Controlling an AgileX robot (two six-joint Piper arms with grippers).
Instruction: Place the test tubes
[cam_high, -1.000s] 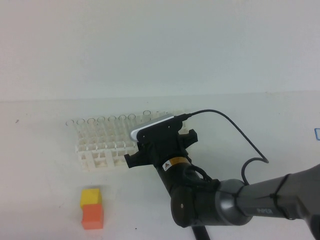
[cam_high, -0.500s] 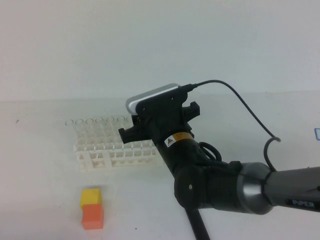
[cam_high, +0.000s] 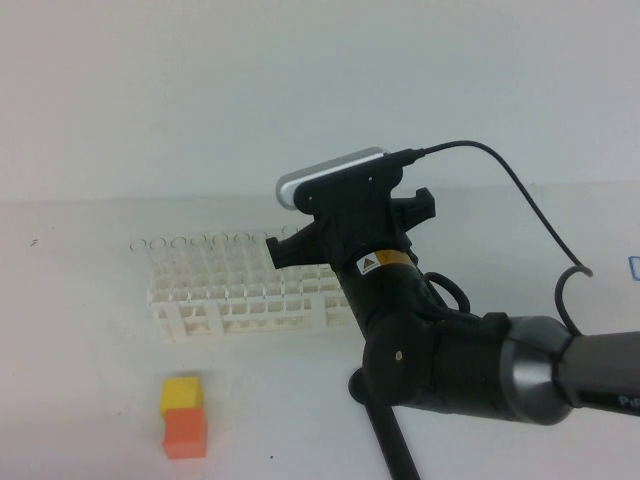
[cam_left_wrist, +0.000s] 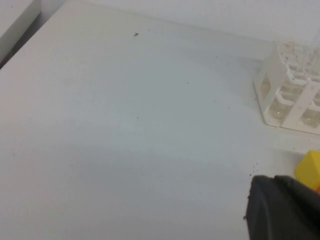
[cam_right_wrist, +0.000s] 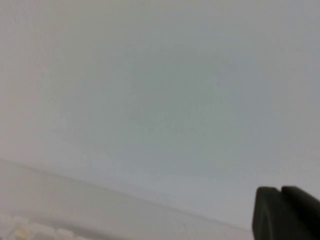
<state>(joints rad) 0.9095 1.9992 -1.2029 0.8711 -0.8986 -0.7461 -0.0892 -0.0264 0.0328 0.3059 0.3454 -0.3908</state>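
Right gripper (cam_right_wrist: 286, 212) seemingly above rack (cam_high: 240, 290), right end; left gripper (cam_left_wrist: 282, 207) near yellow block (cam_left_wrist: 310, 169) — open or closed, cannot tell.

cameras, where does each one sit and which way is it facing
High view: raised on the robot's side, angled down at the table, test tube rack, yellow block and orange block; the right arm reaches over the rack's right end.
Left wrist view: low over the table's left, facing the rack's end and yellow block; the left tool's dark edge shows.
Right wrist view: held above the rack, facing the back wall; only the right tool's tip shows.
Shared: high and left wrist views both show the rack and yellow block.
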